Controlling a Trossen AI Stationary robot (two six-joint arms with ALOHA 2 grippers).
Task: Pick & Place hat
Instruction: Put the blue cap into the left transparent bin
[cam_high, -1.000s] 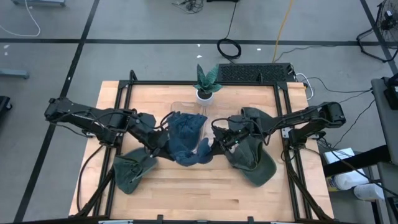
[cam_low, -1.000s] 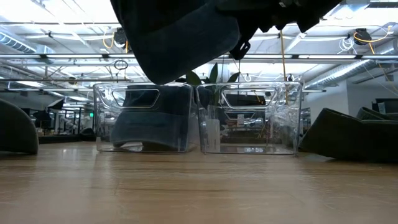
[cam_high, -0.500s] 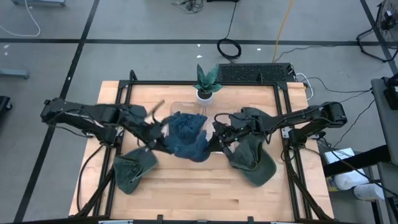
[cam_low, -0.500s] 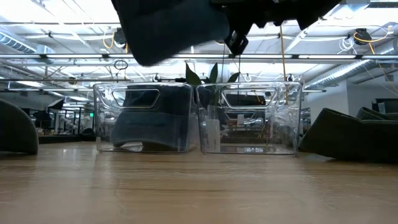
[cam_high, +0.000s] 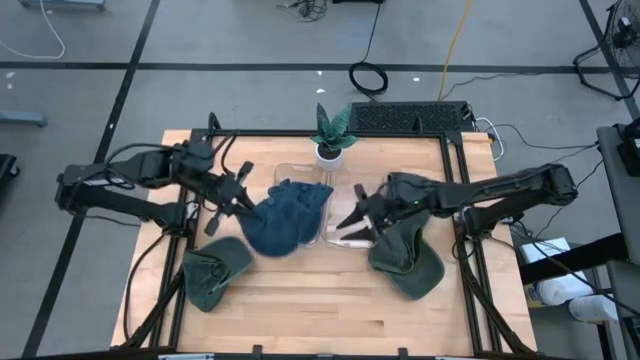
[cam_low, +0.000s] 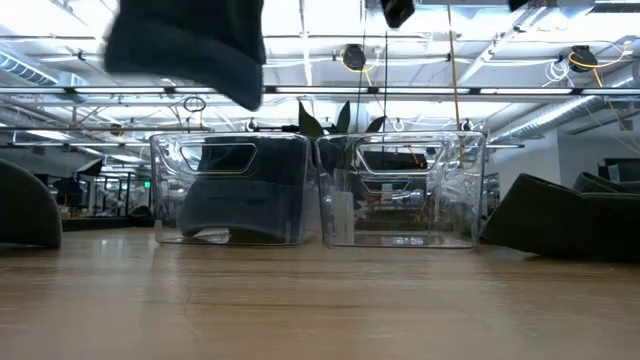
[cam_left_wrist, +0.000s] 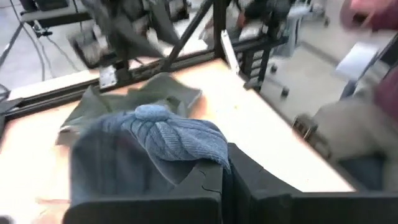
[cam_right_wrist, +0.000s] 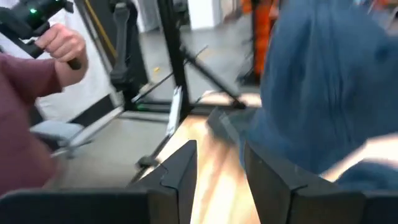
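Blue hat (cam_high: 283, 218) hangs limp mid-frame from the clenched left gripper (cam_high: 238, 199); soft, light, best pinched at its brim. Right gripper (cam_high: 352, 219) stands released beside it.

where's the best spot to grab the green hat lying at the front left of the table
Take the green hat at its raised crumpled crown, coming straight down from above. It lies slumped flat on the table, so no edge offers itself from the side, and its folds give fabric to pinch. The left gripper is shut on the blue hat.
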